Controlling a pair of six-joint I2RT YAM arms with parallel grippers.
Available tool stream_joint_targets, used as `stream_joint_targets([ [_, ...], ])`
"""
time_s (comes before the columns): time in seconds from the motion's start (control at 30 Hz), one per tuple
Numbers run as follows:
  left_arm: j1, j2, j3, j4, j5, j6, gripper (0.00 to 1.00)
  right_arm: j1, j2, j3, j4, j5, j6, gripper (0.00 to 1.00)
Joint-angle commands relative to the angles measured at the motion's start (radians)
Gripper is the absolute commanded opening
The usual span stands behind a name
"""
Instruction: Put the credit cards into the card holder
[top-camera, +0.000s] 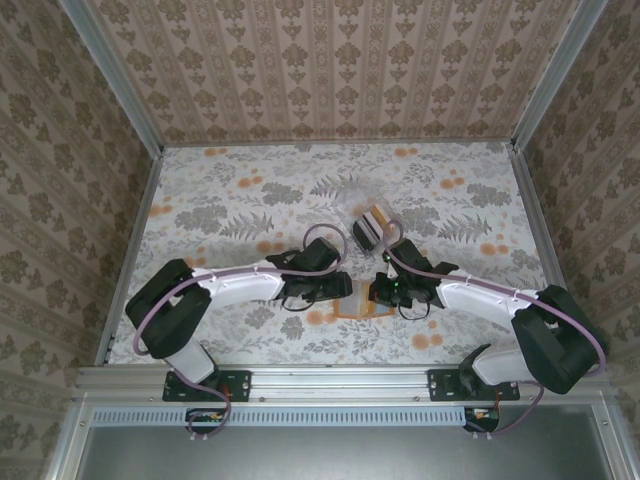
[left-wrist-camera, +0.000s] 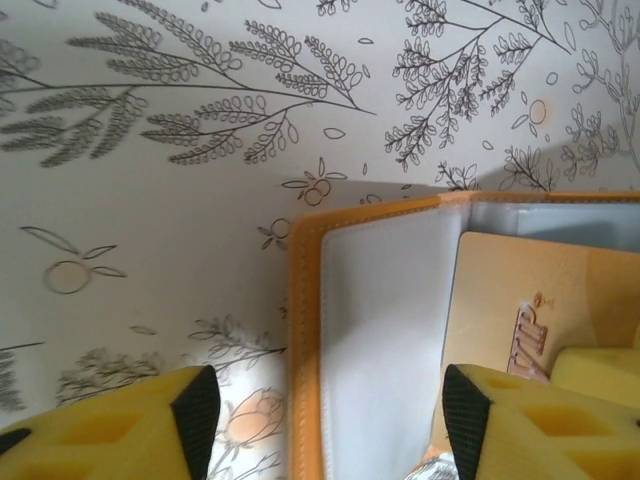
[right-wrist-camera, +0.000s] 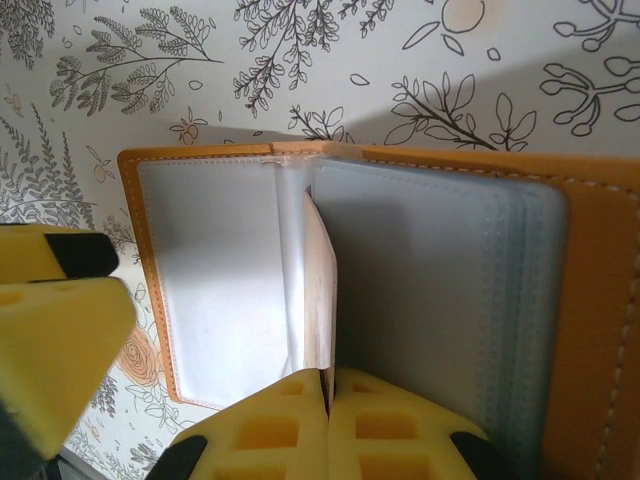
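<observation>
Floral tabletop (top-camera: 250, 200) bears the open card holder (right-wrist-camera: 590, 300): left gripper (left-wrist-camera: 330, 405) gapes over it, right gripper (right-wrist-camera: 328, 385) pinches the tan card; tan card (left-wrist-camera: 500, 290) embossing reads VIP.

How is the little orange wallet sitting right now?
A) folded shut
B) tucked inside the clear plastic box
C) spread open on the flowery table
C: the flat orange fold-over card holder lies spread open on the flower-patterned table. Its clear inner pockets face up, and the right gripper pinches a tan card at its fold.

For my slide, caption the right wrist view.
Right gripper pinches a tan card over the open orange card holder.
</observation>
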Motion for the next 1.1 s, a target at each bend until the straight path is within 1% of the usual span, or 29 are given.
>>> stream_joint_targets([
  [0.0, -0.002, 0.044, 0.034, -0.035, 0.010, 0.017, 0.53, 0.000, -0.008, -0.006, -0.017, 0.019, -0.003, 0.00],
  [0.13, -0.004, 0.081, 0.046, -0.069, -0.002, 0.016, 0.40, -0.021, -0.002, -0.006, -0.013, -0.023, -0.046, 0.00],
  [0.2, -0.002, 0.097, 0.052, -0.085, -0.008, 0.017, 0.33, -0.033, 0.008, -0.008, -0.026, -0.023, -0.070, 0.00],
  [0.3, -0.002, 0.119, 0.063, -0.112, -0.013, 0.023, 0.27, -0.048, 0.024, -0.014, -0.033, -0.030, -0.108, 0.00],
  [0.4, -0.002, 0.126, 0.068, -0.124, -0.015, 0.027, 0.25, -0.049, 0.035, -0.029, -0.011, -0.049, -0.124, 0.00],
  [0.47, -0.003, 0.130, 0.071, -0.132, -0.020, 0.030, 0.25, -0.048, 0.079, -0.044, 0.032, -0.080, -0.118, 0.01],
  [0.63, -0.003, 0.143, 0.080, -0.151, -0.021, 0.036, 0.25, -0.048, 0.101, -0.064, 0.116, -0.114, -0.117, 0.02],
  [0.77, -0.003, 0.145, 0.085, -0.158, -0.022, 0.038, 0.25, -0.048, 0.102, -0.065, 0.118, -0.101, -0.116, 0.02],
  [0.87, -0.003, 0.142, 0.084, -0.163, -0.028, 0.041, 0.25, -0.057, 0.119, -0.065, 0.124, -0.114, -0.084, 0.02],
  [1.0, -0.003, 0.131, 0.085, -0.192, -0.051, 0.048, 0.25, -0.104, 0.121, -0.085, 0.146, -0.152, -0.027, 0.02],
  [1.07, -0.002, 0.126, 0.086, -0.208, -0.066, 0.051, 0.25, -0.120, 0.121, -0.107, 0.203, -0.186, 0.002, 0.02],
])
